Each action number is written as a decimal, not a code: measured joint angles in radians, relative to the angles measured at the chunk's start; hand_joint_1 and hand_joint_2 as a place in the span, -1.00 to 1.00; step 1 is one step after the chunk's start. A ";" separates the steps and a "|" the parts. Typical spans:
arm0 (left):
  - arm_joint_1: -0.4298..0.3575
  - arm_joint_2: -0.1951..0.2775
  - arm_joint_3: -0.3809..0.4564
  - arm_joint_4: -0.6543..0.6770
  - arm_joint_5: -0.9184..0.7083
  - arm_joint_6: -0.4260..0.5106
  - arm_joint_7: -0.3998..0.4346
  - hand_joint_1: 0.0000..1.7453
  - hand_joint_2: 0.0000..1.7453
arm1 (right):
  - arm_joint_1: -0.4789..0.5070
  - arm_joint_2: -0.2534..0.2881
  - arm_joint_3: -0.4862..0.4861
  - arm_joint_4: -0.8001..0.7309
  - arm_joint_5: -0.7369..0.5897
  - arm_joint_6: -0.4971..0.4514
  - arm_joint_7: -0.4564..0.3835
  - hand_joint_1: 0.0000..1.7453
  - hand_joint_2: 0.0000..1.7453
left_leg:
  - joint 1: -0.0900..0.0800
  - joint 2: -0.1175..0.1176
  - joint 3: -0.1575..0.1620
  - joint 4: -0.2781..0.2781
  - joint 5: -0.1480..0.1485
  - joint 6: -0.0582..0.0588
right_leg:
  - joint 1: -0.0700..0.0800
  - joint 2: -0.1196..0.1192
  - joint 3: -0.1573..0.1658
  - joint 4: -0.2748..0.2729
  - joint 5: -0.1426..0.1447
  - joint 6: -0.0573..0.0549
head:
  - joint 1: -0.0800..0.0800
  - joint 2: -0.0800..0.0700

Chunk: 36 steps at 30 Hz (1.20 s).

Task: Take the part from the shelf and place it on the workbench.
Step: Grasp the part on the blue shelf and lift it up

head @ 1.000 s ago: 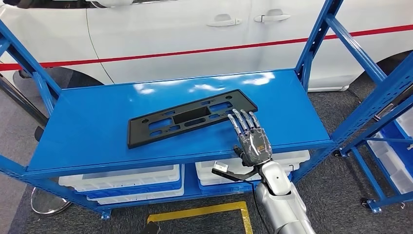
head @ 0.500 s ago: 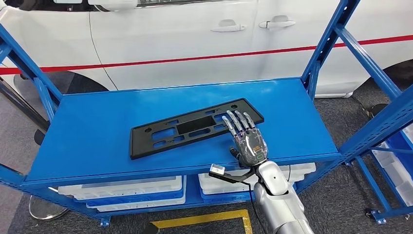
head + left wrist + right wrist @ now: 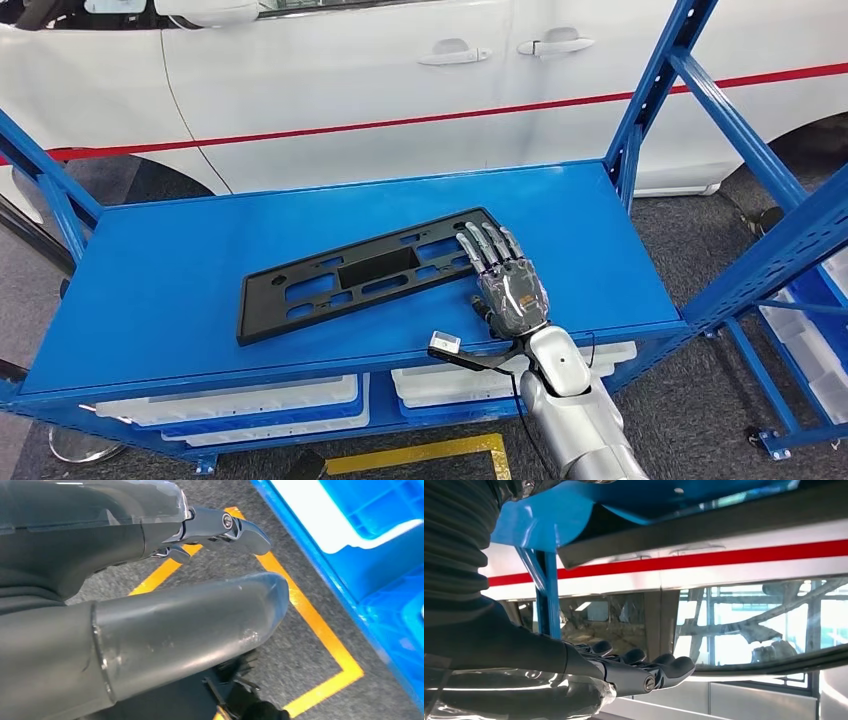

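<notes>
Black flat part lies on the blue shelf top, slanted, its right end toward the right upright post, its left end near the shelf's front edge. Long slotted plate, thin, nothing on it.

Right hand is palm down at the part's right end. Its fingers are straight, slightly spread, lying over the part's right corner; they are held above it, not touching. Nothing gripped. Thumb position relative to the part: cannot tell from the head view. In the right wrist view the fingers stretch out flat with the shelf's underside-looking blue surface close by; no pinch seen.

Left hand hangs low beside the shelf, over grey floor and yellow floor tape; thumb and the one dark finger visible are loosely extended, holding nothing.

Step in hand: getting a grasp on the part's right end. Judgement: the plate is flat against the shelf, so a top-down grip probably won't work. Better to press down lightly and drag it toward the shelf's front edge until the end overhangs, then get the thumb under and the fingers on top. Grip through or beside a slot for purchase. Risk: the part is long, so holding one end could let it swing or droop; lift slowly, keep it level, clear the right upright post before turning away from the shelf.

White car stands behind the shelf; white bins sit on the level below.
</notes>
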 joint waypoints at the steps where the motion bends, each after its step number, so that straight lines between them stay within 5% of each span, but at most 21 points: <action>1: -0.001 0.000 0.000 0.000 0.000 0.000 0.000 -1.00 -1.00 | -0.002 0.000 0.001 0.001 0.000 0.000 0.000 -1.00 1.00 | -0.004 0.001 0.006 -0.021 0.004 0.006 | -0.001 0.000 -0.001 -0.001 0.000 0.005 | 0.000 0.000; 5: -0.001 -0.001 0.000 0.000 0.000 0.003 -0.001 -1.00 -1.00 | -0.007 0.000 0.008 0.002 0.002 0.000 0.001 -1.00 1.00 | 0.002 0.000 0.023 -0.053 0.031 0.016 | -0.002 -0.001 -0.006 0.016 -0.017 0.029 | 0.000 0.000; 8: -0.004 -0.002 -0.001 0.000 -0.001 0.004 -0.001 -1.00 -1.00 | -0.011 0.000 0.009 0.006 0.013 0.000 0.025 -1.00 1.00 | 0.006 0.003 0.028 -0.065 0.040 0.020 | -0.007 -0.002 -0.077 0.176 -0.110 0.042 | 0.001 0.000; 10: -0.003 -0.002 -0.001 0.000 -0.002 0.005 -0.001 -1.00 -1.00 | -0.011 0.000 0.012 0.011 0.026 0.000 0.060 -1.00 1.00 | 0.007 0.003 0.027 -0.062 0.039 0.018 | -0.014 -0.003 -0.115 0.258 -0.135 0.050 | 0.001 0.000; 11: -0.002 -0.002 -0.001 0.000 -0.003 0.005 -0.001 -1.00 -1.00 | -0.014 -0.001 0.016 0.015 0.032 0.000 0.078 -1.00 1.00 | 0.008 0.002 0.026 -0.058 0.036 0.016 | -0.017 -0.003 -0.109 0.246 -0.118 0.054 | 0.000 0.000; 13: -0.002 -0.004 -0.002 0.000 -0.006 0.003 -0.001 -1.00 -1.00 | -0.024 -0.001 0.025 0.023 0.039 0.000 0.107 -1.00 1.00 | 0.011 0.001 0.026 -0.045 0.027 0.006 | -0.024 -0.005 -0.049 0.127 -0.053 0.059 | 0.001 0.000; 15: -0.004 -0.005 -0.003 0.000 -0.008 0.002 -0.001 -1.00 -1.00 | -0.038 -0.002 0.037 0.033 0.042 0.000 0.127 -1.00 1.00 | 0.010 0.000 0.020 -0.027 0.015 -0.006 | -0.024 -0.004 0.002 0.026 -0.020 0.054 | 0.000 0.000; 20: -0.007 -0.005 -0.007 0.000 -0.009 0.001 -0.001 -1.00 -1.00 | -0.063 -0.007 0.064 0.060 0.043 0.000 0.150 -1.00 1.00 | 0.011 0.000 0.009 -0.001 -0.007 -0.030 | -0.021 -0.001 0.009 0.007 -0.019 0.022 | 0.000 0.000; 24: -0.008 -0.007 -0.007 0.000 -0.010 0.001 -0.001 -1.00 -1.00 | -0.081 -0.008 0.086 0.086 0.044 0.000 0.162 -1.00 1.00 | 0.018 0.000 -0.096 0.220 -0.113 -0.046 | -0.021 -0.004 0.010 0.003 -0.019 0.009 | -0.001 0.000; 26: -0.007 -0.007 -0.007 0.000 -0.010 0.001 -0.001 -1.00 -1.00 | -0.084 -0.008 0.097 0.102 0.044 0.000 0.168 -1.00 1.00 | 0.018 0.000 -0.119 0.259 -0.107 -0.046 | -0.019 -0.004 0.011 0.004 -0.020 0.008 | -0.001 0.000; 30: -0.011 -0.007 -0.007 0.000 -0.009 0.003 -0.002 -1.00 -1.00 | -0.095 -0.008 0.118 0.122 0.044 0.000 0.178 -1.00 1.00 | 0.013 -0.001 -0.010 0.020 0.012 -0.027 | -0.017 -0.002 0.014 0.004 -0.021 0.015 | -0.001 0.000; 34: -0.012 -0.007 -0.007 0.000 -0.009 0.009 -0.004 -1.00 -1.00 | -0.102 -0.008 0.141 0.140 0.045 0.000 0.192 -1.00 1.00 | 0.009 -0.003 0.008 -0.028 0.022 -0.013 | -0.017 -0.003 0.014 -0.003 -0.018 0.037 | 0.000 0.000; 36: -0.013 -0.007 -0.007 0.000 -0.009 0.011 -0.006 -1.00 -1.00 | -0.108 -0.009 0.159 0.151 0.046 0.000 0.204 -1.00 1.00 | 0.014 -0.002 0.014 -0.042 0.031 -0.001 | -0.015 -0.004 0.002 0.030 -0.043 0.046 | 0.000 0.000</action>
